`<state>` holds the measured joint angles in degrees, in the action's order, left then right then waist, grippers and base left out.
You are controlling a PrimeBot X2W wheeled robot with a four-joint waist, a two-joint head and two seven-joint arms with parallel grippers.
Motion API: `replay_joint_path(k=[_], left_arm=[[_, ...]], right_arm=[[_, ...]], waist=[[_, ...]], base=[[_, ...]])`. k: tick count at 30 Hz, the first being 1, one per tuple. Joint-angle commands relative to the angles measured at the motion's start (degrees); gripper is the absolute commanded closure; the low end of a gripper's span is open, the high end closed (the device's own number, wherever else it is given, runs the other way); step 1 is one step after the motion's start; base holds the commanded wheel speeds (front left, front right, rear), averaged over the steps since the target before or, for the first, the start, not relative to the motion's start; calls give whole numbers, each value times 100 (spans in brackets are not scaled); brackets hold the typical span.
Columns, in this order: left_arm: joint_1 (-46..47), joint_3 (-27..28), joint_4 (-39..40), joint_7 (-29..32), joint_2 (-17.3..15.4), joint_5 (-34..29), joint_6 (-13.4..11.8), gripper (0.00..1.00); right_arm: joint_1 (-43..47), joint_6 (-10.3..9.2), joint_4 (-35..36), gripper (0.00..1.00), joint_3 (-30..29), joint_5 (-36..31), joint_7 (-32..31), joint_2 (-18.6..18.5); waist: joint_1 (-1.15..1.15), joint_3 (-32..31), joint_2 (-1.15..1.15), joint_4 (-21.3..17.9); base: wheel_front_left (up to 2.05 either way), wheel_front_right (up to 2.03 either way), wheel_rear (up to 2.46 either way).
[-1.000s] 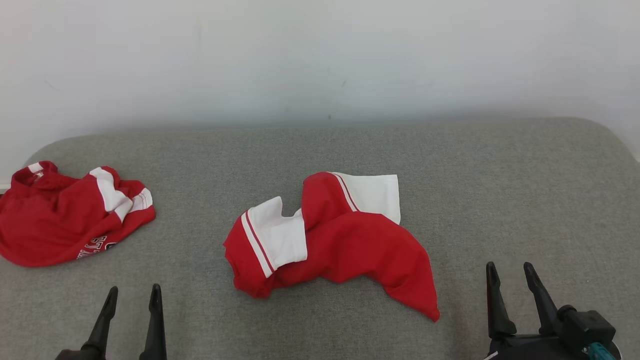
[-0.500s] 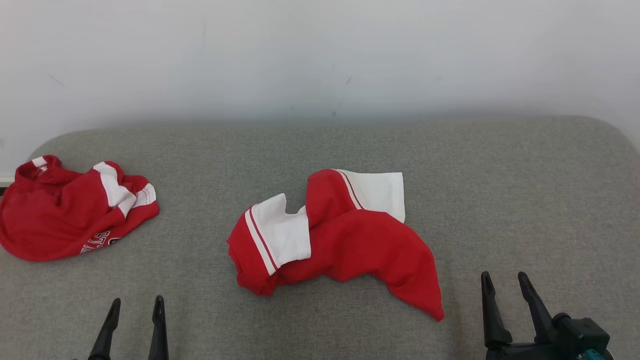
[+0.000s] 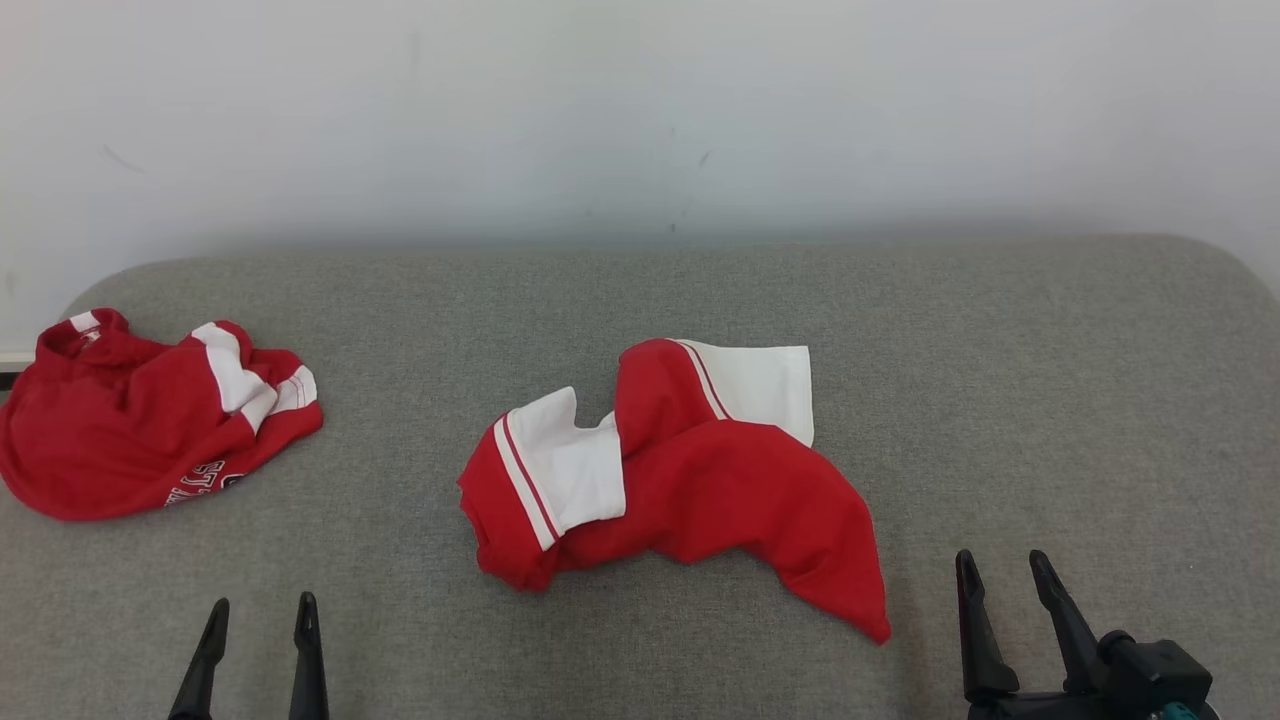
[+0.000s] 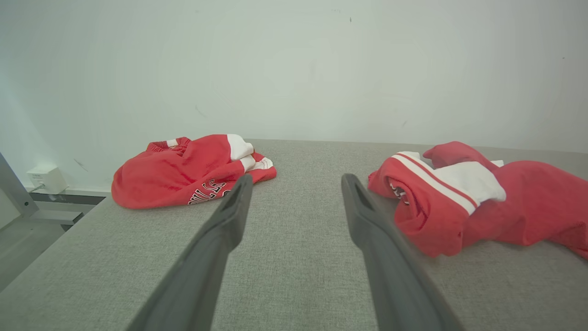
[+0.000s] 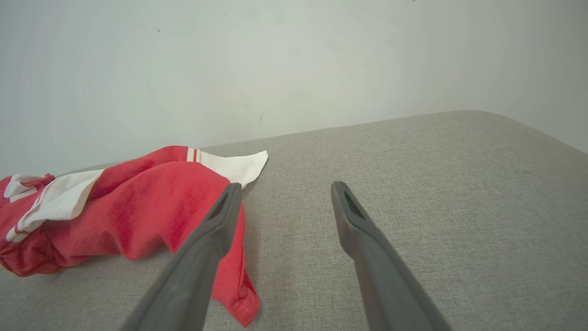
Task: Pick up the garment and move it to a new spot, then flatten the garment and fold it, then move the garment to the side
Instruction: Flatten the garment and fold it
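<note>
Head view: the garment point(image 3: 690, 490) lies crumpled on the table point(image 3: 1050, 400), ahead of both end effectors, right of the left end effector point(image 3: 262, 602) and left of the right end effector point(image 3: 1000, 556); each has its fingers apart and empty. A second garment point(image 3: 150, 430) sits ahead and left of the left one: best left alone

Left wrist view: the striped bunch rises just right of this end effector, so swing right and pinch a thick fold

Right wrist view: the red tail lies by its left finger; grip above the hem, then lift both evenly
</note>
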<state>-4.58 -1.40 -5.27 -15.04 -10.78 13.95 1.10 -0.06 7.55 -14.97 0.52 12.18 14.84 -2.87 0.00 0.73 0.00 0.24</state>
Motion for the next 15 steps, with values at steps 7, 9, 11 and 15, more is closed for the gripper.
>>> replay_joint_path(k=[7, 9, 11, 15], left_arm=[[-7, 82, -27, -21, 89, -115, 85, 0], [3, 107, -32, -21, 105, -142, 104, 0], [2, 131, -34, -21, 127, -168, 125, 0], [7, 179, -43, -21, 156, -209, 154, 0]], right_arm=[[32, -12, 33, 0, -2, 15, -8, -2], [32, -12, 36, 0, -2, 11, -15, -2], [38, -12, 41, 0, 2, 7, -18, -2], [39, -12, 48, 0, 4, 7, -26, -2]], waist=[[0, 20, 0, 13], [0, 22, 0, 12], [0, 23, 0, 12], [0, 34, 0, 7]], base=[[0, 0, 0], [0, 0, 0], [0, 0, 0], [0, 0, 0]])
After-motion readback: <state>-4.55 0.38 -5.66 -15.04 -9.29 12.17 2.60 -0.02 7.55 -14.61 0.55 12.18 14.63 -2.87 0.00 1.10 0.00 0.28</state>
